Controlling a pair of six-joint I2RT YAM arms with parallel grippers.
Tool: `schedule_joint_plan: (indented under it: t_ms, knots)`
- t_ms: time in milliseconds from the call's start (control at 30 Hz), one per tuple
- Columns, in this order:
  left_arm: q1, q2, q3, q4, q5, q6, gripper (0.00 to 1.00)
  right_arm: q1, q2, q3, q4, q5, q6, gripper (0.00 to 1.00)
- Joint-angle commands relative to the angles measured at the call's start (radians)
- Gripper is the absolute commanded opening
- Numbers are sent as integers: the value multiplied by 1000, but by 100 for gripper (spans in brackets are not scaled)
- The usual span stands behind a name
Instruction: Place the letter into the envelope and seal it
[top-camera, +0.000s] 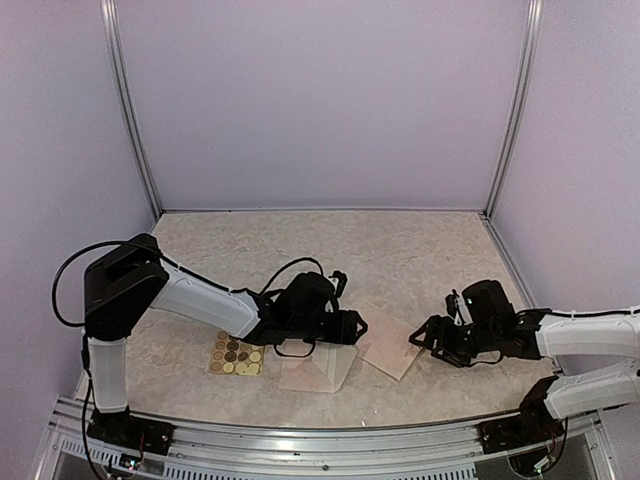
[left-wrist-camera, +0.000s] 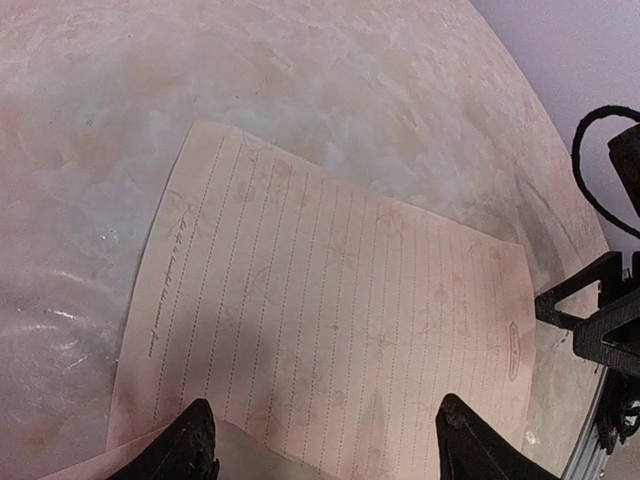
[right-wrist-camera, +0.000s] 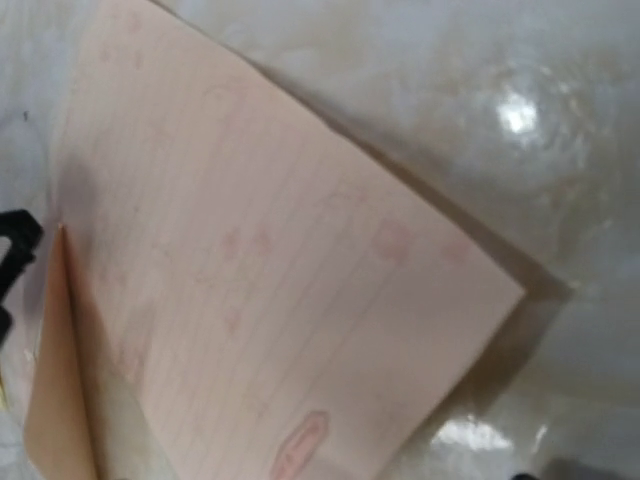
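Letter (top-camera: 392, 347): a pinkish-cream lined sheet with faint ornate print, lying flat on the table between the two grippers. It is outside the envelope, and its left edge meets the envelope.
Envelope (top-camera: 318, 370): the paler paper nearest the front rail, just left of the letter and below the left gripper. In the left wrist view its tan edge (left-wrist-camera: 110, 460) overlaps the letter's (left-wrist-camera: 330, 300) near corner. In the right wrist view a tan fold (right-wrist-camera: 55, 400) stands up along the letter's (right-wrist-camera: 280, 300) left side.
Sticker sheet (top-camera: 237, 354): a small card of round gold and brown stickers, just left of the envelope.
Left gripper (top-camera: 352, 328): low over the envelope, pointing right toward the letter. Its two black fingers (left-wrist-camera: 195, 440) are spread wide and hold nothing.
Right gripper (top-camera: 420, 338): low at the letter's right edge. Its jaws look parted in the top view and hold nothing. Its fingers are out of frame in its own wrist view.
Table (top-camera: 400, 250): a mottled beige, marble-like surface.
Walls (top-camera: 320, 100): plain lilac panels with metal corner posts.
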Motion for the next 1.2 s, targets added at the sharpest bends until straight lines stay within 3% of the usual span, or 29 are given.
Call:
schedule_joint_plan:
  t_ms: [0,467,700,967,1167]
  knots:
    - [6,27,14,23,14,16,71,-7,42,-19,113,-19,42,75]
    - [9,38,-28,38,43,-8,71,-8,201,-39,340,-52,104,52]
    - [9,-5,-39,38,30,-17,72,-9,143,-41,361,5,129,0]
    - [20,-326,-247,14,-67,-91,76,-12,-26,128,82,97,-48,0]
    - [33,-552,-338,-74,-118,-137,78,-5,-27,338,-20,-95,-265,0]
